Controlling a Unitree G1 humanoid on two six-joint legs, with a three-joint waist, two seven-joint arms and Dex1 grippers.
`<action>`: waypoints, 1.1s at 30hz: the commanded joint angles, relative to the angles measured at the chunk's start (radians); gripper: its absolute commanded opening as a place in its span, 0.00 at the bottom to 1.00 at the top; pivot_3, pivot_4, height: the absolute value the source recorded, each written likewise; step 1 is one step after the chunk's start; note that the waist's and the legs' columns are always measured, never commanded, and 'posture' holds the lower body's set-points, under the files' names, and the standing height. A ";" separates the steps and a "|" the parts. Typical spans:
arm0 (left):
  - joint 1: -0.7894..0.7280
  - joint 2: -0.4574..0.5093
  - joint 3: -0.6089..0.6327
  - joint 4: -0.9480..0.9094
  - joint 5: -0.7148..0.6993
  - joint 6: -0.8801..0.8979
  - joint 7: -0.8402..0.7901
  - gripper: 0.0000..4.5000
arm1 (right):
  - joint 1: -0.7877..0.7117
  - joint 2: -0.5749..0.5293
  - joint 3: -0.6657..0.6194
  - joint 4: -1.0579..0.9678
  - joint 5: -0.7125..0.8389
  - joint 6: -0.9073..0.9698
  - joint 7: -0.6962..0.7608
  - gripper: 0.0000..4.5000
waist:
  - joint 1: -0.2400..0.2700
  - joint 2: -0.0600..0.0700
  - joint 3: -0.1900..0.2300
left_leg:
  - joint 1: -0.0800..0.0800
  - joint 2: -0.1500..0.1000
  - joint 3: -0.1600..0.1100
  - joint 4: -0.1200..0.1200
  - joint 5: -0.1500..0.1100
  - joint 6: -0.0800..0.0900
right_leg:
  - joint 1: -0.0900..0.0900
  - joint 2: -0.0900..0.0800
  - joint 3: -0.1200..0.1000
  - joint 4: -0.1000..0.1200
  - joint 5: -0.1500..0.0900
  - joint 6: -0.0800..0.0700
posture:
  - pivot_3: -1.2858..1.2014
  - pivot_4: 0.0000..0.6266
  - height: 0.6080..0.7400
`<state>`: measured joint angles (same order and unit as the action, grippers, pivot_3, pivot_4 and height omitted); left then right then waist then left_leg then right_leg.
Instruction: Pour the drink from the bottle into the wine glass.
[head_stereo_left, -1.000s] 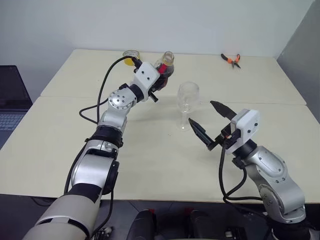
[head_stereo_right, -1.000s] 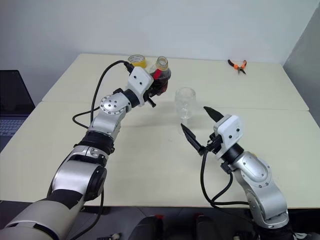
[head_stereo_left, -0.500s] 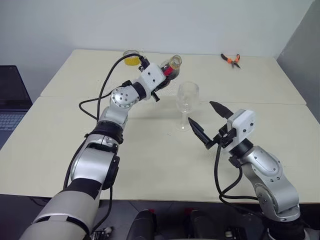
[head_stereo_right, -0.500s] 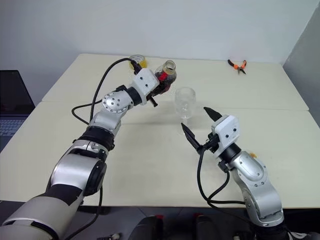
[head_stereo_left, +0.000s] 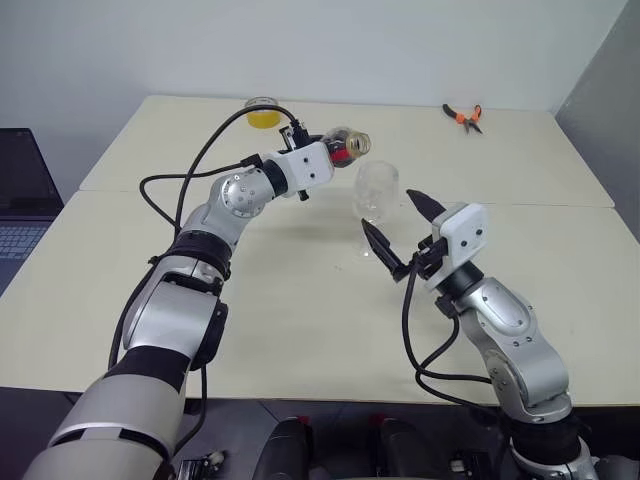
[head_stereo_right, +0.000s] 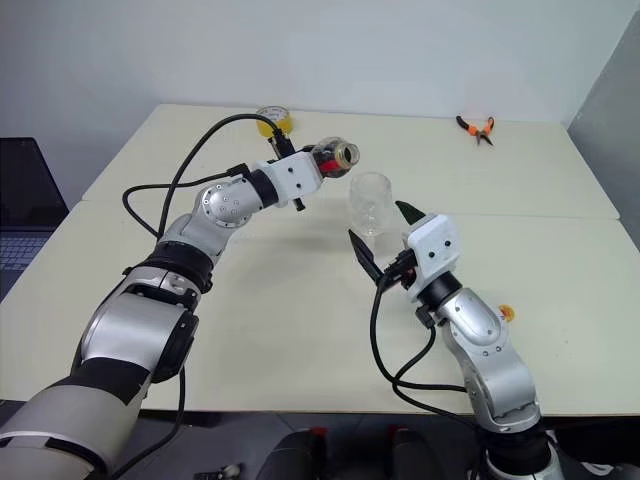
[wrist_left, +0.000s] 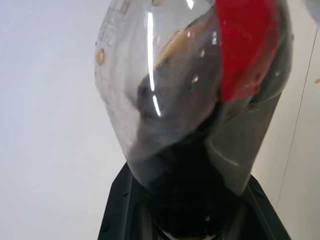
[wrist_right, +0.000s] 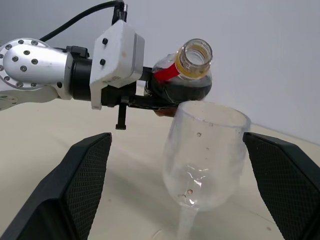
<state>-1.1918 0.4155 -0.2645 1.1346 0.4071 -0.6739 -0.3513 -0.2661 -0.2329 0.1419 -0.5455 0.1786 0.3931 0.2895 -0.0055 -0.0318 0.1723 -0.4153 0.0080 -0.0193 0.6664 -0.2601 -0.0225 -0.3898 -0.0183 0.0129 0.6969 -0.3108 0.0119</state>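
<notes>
My left gripper (head_stereo_left: 334, 154) is shut on the bottle (head_stereo_left: 346, 146), holding it tipped almost level above the table. The bottle's open orange-rimmed mouth (wrist_right: 195, 59) points toward the wine glass (head_stereo_left: 377, 190), just above and behind its rim. The dark drink (wrist_right: 181, 90) lies low in the bottle's body, below the red label (wrist_left: 245, 50). The wine glass (wrist_right: 207, 150) stands upright on the table, its bowl clear. My right gripper (head_stereo_left: 388, 210) is open, one finger on each side of the glass and not touching it.
A yellow tape roll (head_stereo_left: 263, 113) sits at the table's far edge and orange-handled pliers (head_stereo_left: 463, 117) lie at the far right. A laptop (head_stereo_left: 20, 200) is off to the left. A small orange thing (head_stereo_right: 503, 313) lies by my right forearm.
My left wrist rolled and tipped the bottle from a lean to nearly level, mouth toward the glass. My right gripper moved forward and left, so its fingers now flank the glass.
</notes>
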 joint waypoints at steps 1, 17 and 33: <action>-0.067 0.024 -0.015 -0.017 0.037 -0.045 0.069 0.18 | -0.026 0.015 0.005 0.003 -0.017 -0.018 -0.013 1.00 | 0.000 0.000 0.000 | 0.000 0.000 0.000 0.000 0.000 0.000 | 0.000 0.000 0.000 0.000 0.000 0.000 | 0.52 0.24 1.00; -0.121 0.050 -0.065 0.005 0.129 -0.055 0.160 0.18 | -0.051 0.058 0.005 0.046 -0.046 -0.038 -0.014 1.00 | -0.001 0.000 0.000 | 0.000 0.000 0.001 0.000 0.000 0.000 | -0.001 0.000 -0.001 0.001 0.000 0.000 | 0.52 0.24 1.00; -0.159 0.076 -0.115 0.025 0.199 -0.072 0.221 0.18 | -0.064 0.068 -0.007 0.087 -0.075 -0.085 -0.021 1.00 | -0.002 0.000 0.000 | 0.000 0.000 0.002 0.000 0.001 -0.001 | -0.001 0.000 -0.002 0.001 0.000 0.000 | 0.52 0.24 1.00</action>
<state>-1.2939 0.4756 -0.3871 1.1793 0.6113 -0.7291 -0.1615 -0.3270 -0.1727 0.1483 -0.4391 0.1012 0.3373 0.2765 -0.0077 -0.0317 0.1722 -0.4155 0.0080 -0.0177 0.6664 -0.2595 -0.0236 -0.3912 -0.0183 0.0113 0.6979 -0.3107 0.0119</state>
